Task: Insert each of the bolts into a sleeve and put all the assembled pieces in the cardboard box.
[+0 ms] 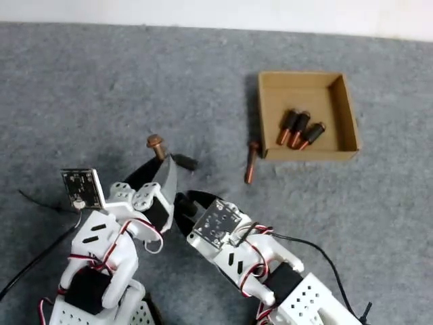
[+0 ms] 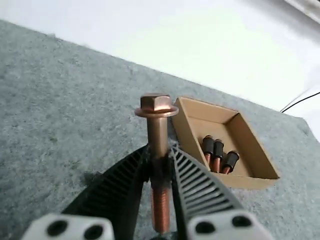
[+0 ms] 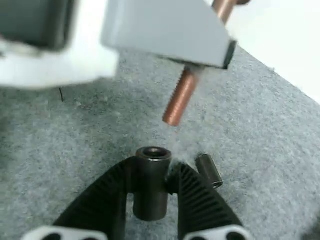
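The left gripper point(image 2: 160, 154) is clamped on a copper bolt point(image 2: 157, 127), which is held by its shank with the head up. The right gripper point(image 3: 152, 169) is closed on a black sleeve point(image 3: 151, 192), open end up. In the right wrist view the bolt's threaded tip is seen just above the sleeve's mouth, not touching it. A second sleeve point(image 3: 208, 170) lies on the grey carpet point(image 1: 101, 88) just beside the held one. In the high view another bolt point(image 1: 252, 164) is seen just beside the cardboard box point(image 1: 308, 154), and three assembled pieces point(image 1: 298, 129) lie inside it.
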You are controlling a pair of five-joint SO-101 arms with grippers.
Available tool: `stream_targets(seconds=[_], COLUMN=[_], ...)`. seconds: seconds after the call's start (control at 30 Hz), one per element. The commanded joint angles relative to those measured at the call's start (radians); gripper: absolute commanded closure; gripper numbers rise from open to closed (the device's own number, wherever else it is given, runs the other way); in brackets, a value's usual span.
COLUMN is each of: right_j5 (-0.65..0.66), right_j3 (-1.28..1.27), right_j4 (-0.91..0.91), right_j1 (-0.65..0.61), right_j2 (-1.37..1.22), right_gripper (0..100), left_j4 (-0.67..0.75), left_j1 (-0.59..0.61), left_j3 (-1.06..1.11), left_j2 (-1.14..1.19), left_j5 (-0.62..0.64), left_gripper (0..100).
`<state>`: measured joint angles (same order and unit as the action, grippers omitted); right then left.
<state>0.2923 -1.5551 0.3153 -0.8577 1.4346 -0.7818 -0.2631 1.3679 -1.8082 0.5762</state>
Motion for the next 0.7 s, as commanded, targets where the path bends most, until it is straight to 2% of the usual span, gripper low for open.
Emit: stream_targets(seconds=[0.0, 0.23, 0.33, 0.67], right_j5=[0.009, 0.009, 0.009, 0.009], right_j3=[0.012, 0.015, 0.015, 0.010], right_j4=[-0.025, -0.025, -0.025, -0.025], right_j1=[-0.005, -0.005, -0.005, -0.004], right_j2=[0.015, 0.015, 0.015, 0.015], right_gripper=[99.3, 99.3, 99.3, 99.3], left_j4=[-0.028, -0.092, -0.117, -0.117], left_j1=[-0.010, -0.013, -0.051, -0.090], left_j3=[-0.062, -0.061, -0.061, -0.061], left_j2=[-0.008, -0.008, -0.008, -0.008], left_j5=[0.006, 0.009, 0.052, 0.060], left_gripper=[100, 100, 100, 100])
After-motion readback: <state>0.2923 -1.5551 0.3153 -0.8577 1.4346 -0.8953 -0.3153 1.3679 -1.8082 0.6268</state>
